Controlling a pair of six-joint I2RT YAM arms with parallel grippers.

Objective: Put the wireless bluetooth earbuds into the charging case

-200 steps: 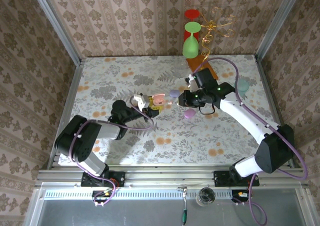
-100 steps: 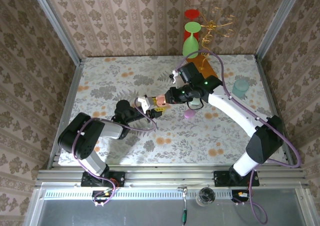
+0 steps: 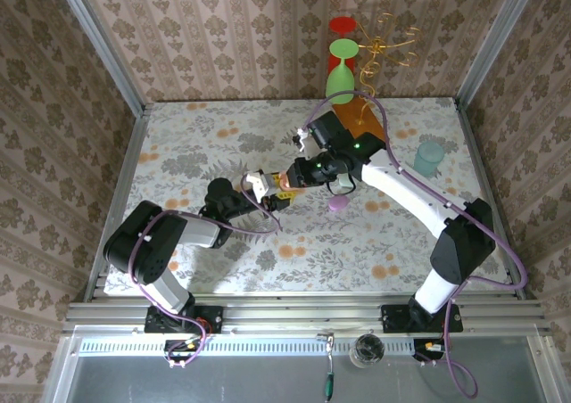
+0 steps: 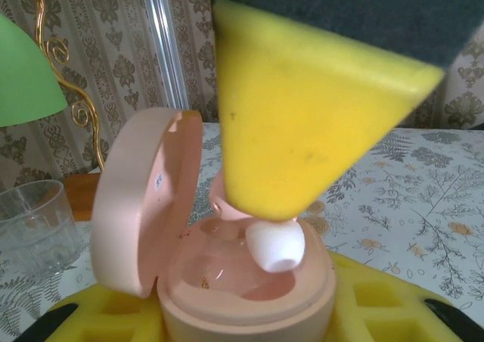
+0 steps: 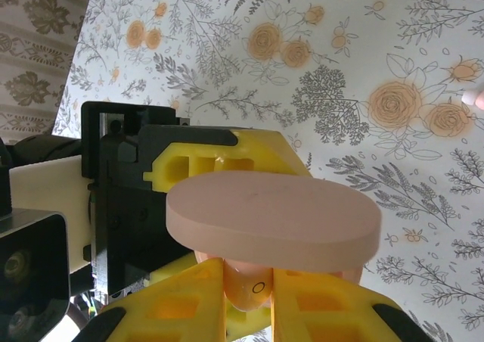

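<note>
My left gripper [image 3: 270, 192] is shut on a pink charging case [image 4: 249, 300], which sits upright between its yellow fingers [image 4: 393, 308] with the lid [image 4: 144, 198] swung open. My right gripper [image 5: 249, 300] is shut on one pink earbud [image 5: 249, 285]. The earbud's white tip [image 4: 277, 248] hangs just inside the case's hollow, under a yellow finger [image 4: 302, 115] of the right gripper. In the top view the right gripper [image 3: 299, 175] sits directly against the case [image 3: 284, 182]. The open lid [image 5: 272, 217] hides the case's hollow in the right wrist view.
A lilac pebble-shaped case [image 3: 337, 203] lies on the flowered table just right of the grippers. A teal cup [image 3: 428, 158] stands at the right. Green [image 3: 341, 75] and red [image 3: 342, 25] glasses and a gold wire stand [image 3: 388, 45] are at the back. A tiny pale nub [image 5: 473, 97] lies on the table.
My right arm has swung left and brought the earbud over the open case. My left gripper has shifted slightly right with the case.
</note>
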